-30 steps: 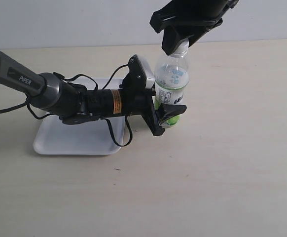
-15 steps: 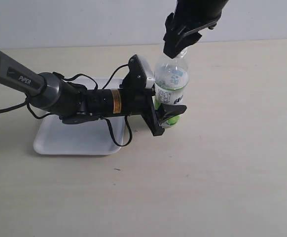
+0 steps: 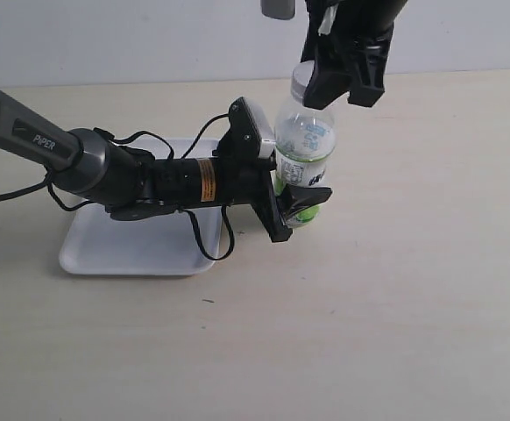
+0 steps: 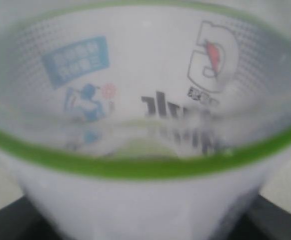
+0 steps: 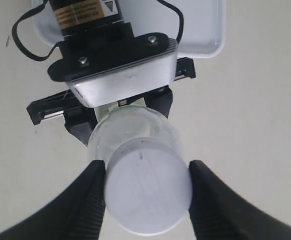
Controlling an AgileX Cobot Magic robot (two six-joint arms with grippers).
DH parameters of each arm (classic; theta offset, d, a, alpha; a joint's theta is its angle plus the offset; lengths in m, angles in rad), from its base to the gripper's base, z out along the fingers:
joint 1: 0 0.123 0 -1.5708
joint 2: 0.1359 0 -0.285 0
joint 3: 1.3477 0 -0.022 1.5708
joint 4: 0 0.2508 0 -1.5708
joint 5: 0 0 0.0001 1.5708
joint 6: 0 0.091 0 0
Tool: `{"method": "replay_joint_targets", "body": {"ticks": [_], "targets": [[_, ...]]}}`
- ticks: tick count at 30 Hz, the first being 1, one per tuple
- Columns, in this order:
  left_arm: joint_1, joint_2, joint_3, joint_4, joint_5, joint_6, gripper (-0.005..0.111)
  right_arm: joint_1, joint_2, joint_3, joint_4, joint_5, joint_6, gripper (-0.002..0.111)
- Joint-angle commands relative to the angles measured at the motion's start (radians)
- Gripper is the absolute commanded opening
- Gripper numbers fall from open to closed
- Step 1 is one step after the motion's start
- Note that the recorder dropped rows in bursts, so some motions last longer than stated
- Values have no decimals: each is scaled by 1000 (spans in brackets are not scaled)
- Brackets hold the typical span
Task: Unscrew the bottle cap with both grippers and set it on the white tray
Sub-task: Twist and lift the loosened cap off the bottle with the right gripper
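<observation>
we see left gripper (image 3: 295,198) clamped on lower body of bottle (image 3: 306,140), upright on table (image 3: 395,307) near white tray (image 3: 132,250). right gripper (image 5: 145,169) pinches bottle cap (image 5: 148,197), cap on neck.

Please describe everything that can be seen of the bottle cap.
The bottle cap is small, round and white. It looks like plastic and has a flat, plain top. It sits level on the neck of the upright bottle. The two black fingers of the right claw, which reaches down from above, press against its opposite sides and hide most of its side wall. Whether the cap is already loose cannot be told.
</observation>
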Motion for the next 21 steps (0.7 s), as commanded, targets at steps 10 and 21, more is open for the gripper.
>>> {"method": "replay_joint_targets", "body": {"ticks": [10,21], "targets": [[-4,3,5,31,57,1,0,1,-2,0,-5,-85,-638,0],[-4,3,5,31,57,1,0,1,-2,0,-5,-85,-857,0]]}}
